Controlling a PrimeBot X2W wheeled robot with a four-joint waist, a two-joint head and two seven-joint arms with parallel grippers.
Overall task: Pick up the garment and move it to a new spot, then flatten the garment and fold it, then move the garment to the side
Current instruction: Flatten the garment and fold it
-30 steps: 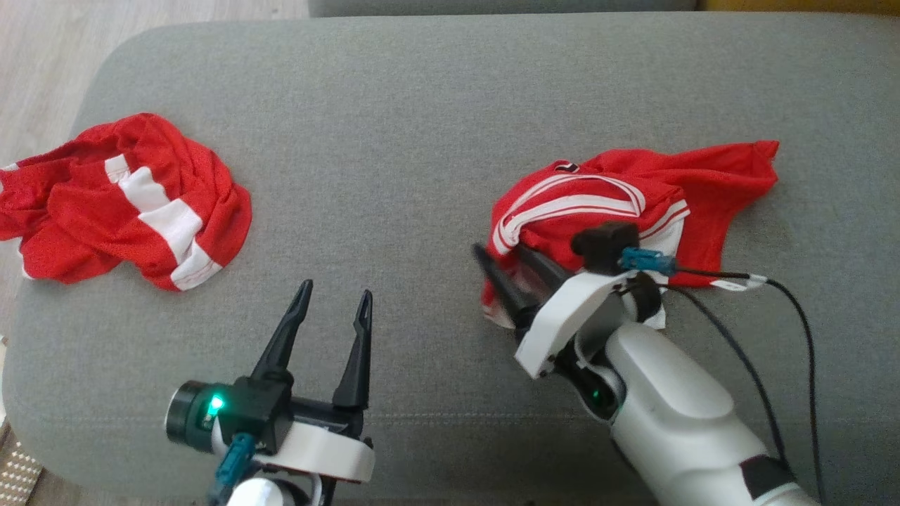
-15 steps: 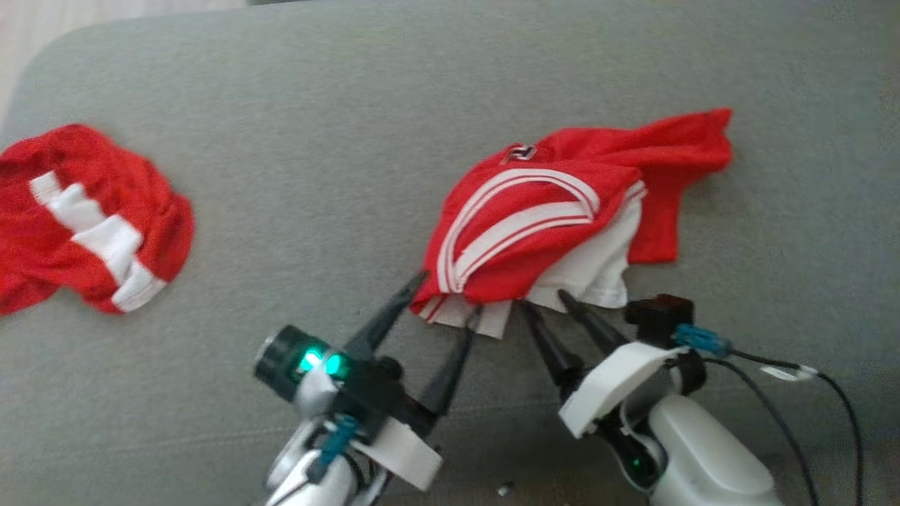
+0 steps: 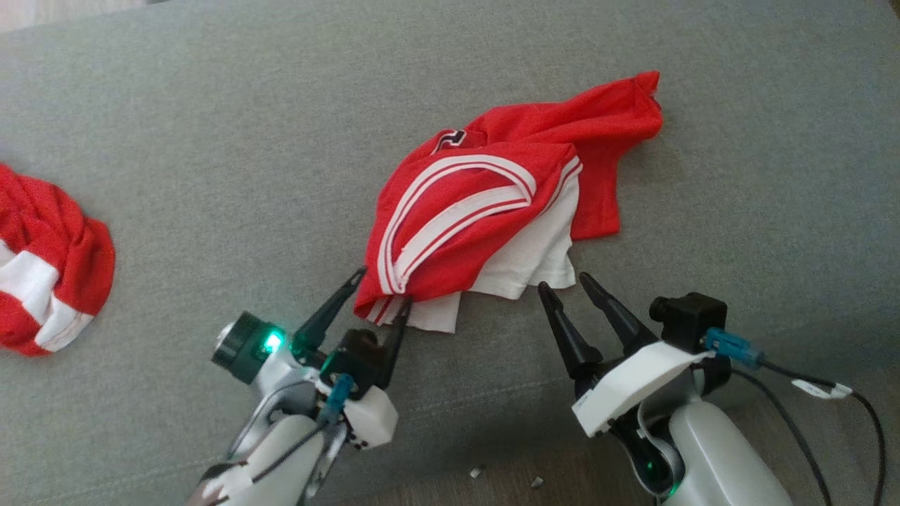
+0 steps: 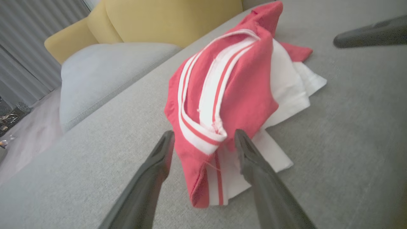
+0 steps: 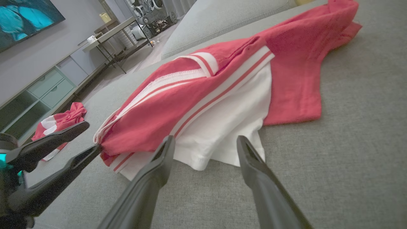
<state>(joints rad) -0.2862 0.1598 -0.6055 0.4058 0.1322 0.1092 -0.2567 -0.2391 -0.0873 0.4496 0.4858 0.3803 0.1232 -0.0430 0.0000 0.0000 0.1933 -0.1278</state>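
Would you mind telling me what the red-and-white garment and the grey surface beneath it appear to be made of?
The garment looks like soft knit, perhaps cotton or polyester: matte, limp folds, ribbed striped trim. The grey surface looks like woven upholstery over padding: fine flecked weave, stitched seam.

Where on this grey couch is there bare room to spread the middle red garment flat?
Widest bare patch: the cushion between the middle garment and the other red garment at left. Also free: right of it, toward the cable. Crowded: its near hem, where left gripper and right gripper sit.
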